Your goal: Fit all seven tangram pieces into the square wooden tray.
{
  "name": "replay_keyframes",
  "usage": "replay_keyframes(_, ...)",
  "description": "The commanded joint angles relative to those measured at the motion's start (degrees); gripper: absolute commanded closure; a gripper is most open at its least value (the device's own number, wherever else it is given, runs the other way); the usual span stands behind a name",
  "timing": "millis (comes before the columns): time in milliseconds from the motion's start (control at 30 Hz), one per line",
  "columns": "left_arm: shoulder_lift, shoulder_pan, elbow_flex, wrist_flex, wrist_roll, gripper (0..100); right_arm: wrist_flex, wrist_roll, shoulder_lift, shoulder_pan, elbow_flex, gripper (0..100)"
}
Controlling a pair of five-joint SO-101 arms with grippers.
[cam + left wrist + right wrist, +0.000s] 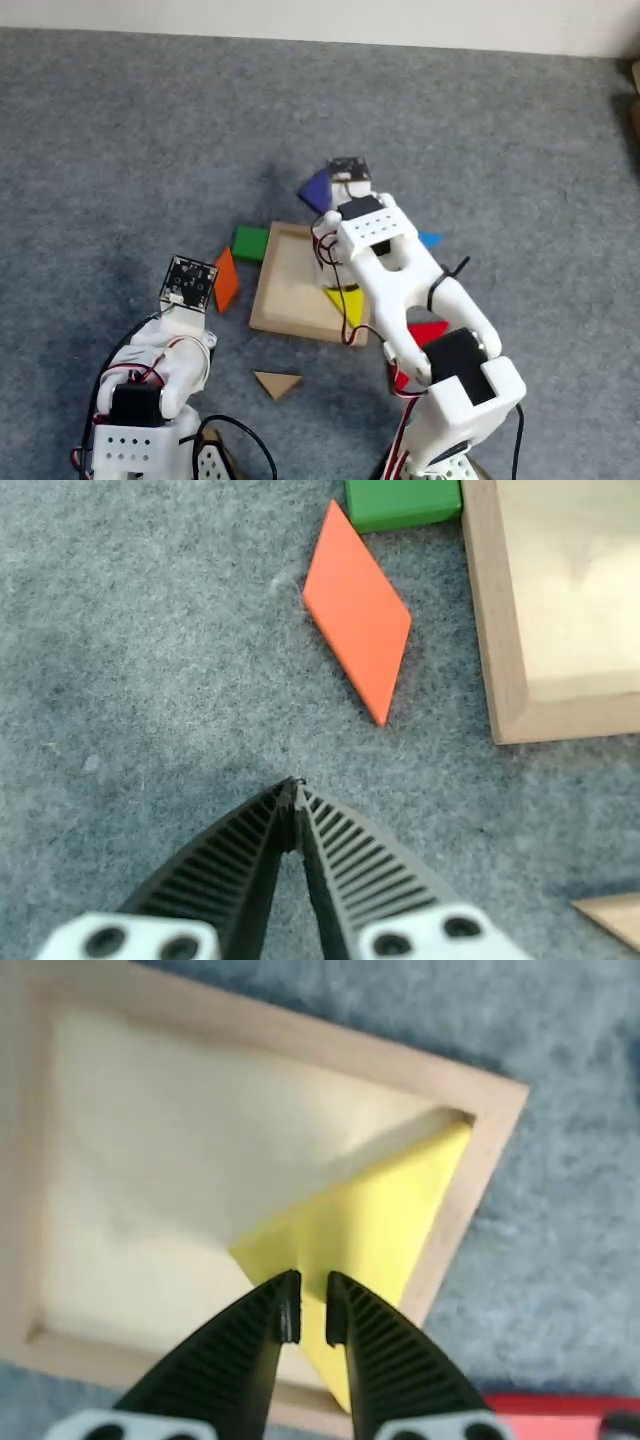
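When I check the high view, the square wooden tray [262,287] lies on grey carpet [120,150] with a yellow triangle [346,301] inside one corner. An orange parallelogram [226,279] and a green square [251,243] sit just beside its rim. A dark blue triangle [316,189], a red piece [428,332] and a plain wooden triangle [277,383] lie outside.

Left wrist view: I find the left gripper [293,805] pressed together over carpet, near the orange parallelogram.

Right wrist view: the right gripper [312,1310] is narrowly parted above the yellow triangle, pinching nothing.
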Motion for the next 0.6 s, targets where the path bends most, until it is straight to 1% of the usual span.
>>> replay_keyframes(0,-3.03,-0.75,1.19,0.35,-0.44,99,1.89,0.62,-9.19,1.01,-2.77,94.8)
replay_keyframes(133,-3.03,-0.75,1.19,0.35,-0.44,99,6.64,0.62,-20.00,1.10,-1.45,94.7)
replay_keyframes(333,-3.03,-0.75,1.19,0.35,-0.44,99,8.04,0.44,-33.27,6.73,4.79,94.7)
replay_keyframes(567,-3.03,-0.75,1.19,0.35,-0.44,99,8.04,0.18,-44.70,7.60,22.11,94.7)
